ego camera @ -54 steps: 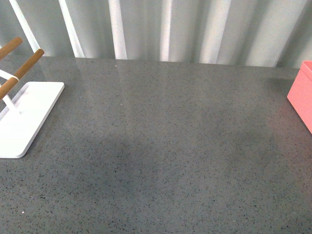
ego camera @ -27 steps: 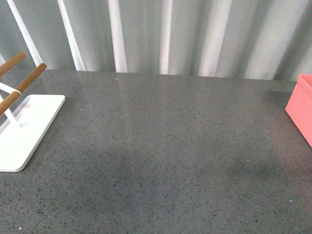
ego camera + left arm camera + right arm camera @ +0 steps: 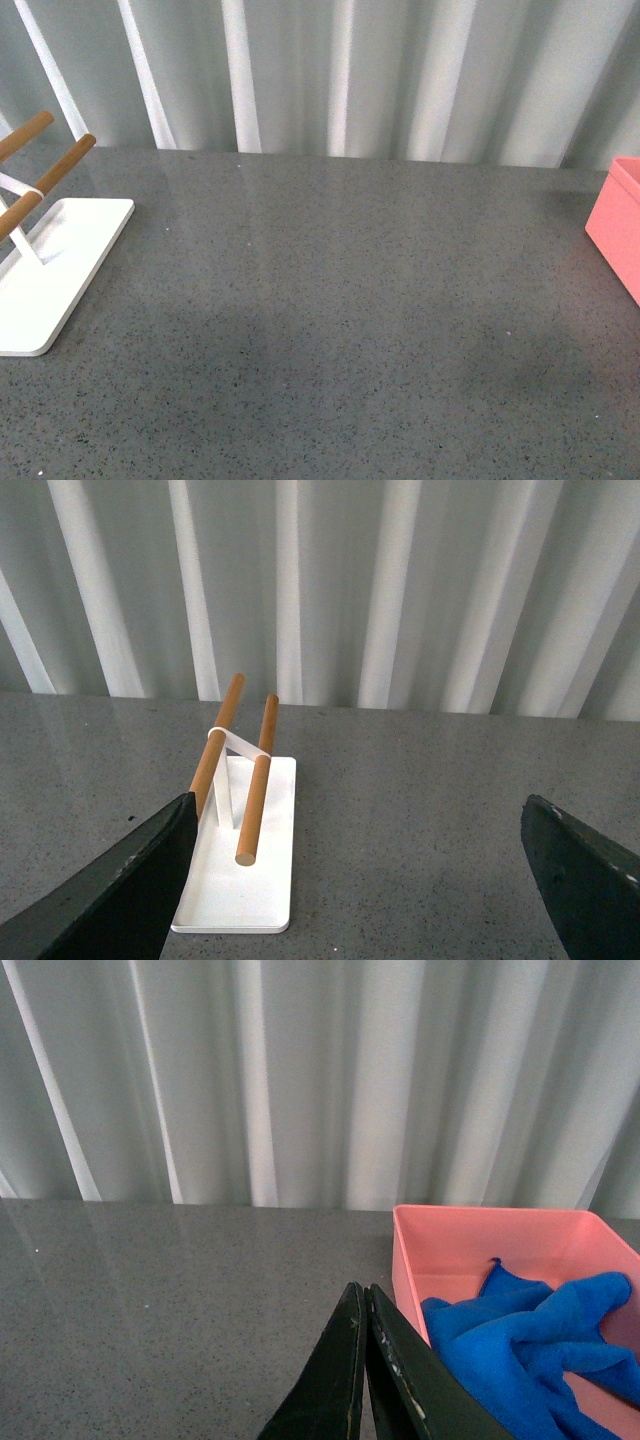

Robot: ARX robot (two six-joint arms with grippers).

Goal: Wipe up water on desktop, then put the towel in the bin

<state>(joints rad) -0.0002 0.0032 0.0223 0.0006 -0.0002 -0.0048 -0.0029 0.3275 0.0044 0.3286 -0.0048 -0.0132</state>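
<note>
The dark grey speckled desktop [image 3: 340,300] fills the front view; neither arm shows there. The salmon-pink bin [image 3: 618,225] stands at its right edge. In the right wrist view the blue towel [image 3: 530,1345] lies crumpled inside the bin [image 3: 470,1235]. My right gripper [image 3: 362,1295] is shut and empty, its fingers pressed together, above the desktop [image 3: 170,1300] just beside the bin's near wall. My left gripper [image 3: 360,820] is open wide and empty, its two dark fingers [image 3: 120,890] at the frame's sides, above the desktop [image 3: 400,850].
A flat white stand [image 3: 50,270] with brown wooden rods [image 3: 45,175] sits at the desktop's left edge; it also shows in the left wrist view [image 3: 245,865], ahead of the left gripper. A pleated pale curtain [image 3: 330,70] hangs behind the desktop.
The front view has shifted slightly: the stand and the bin sit a little lower in the picture than before. No arm enters that view.
</note>
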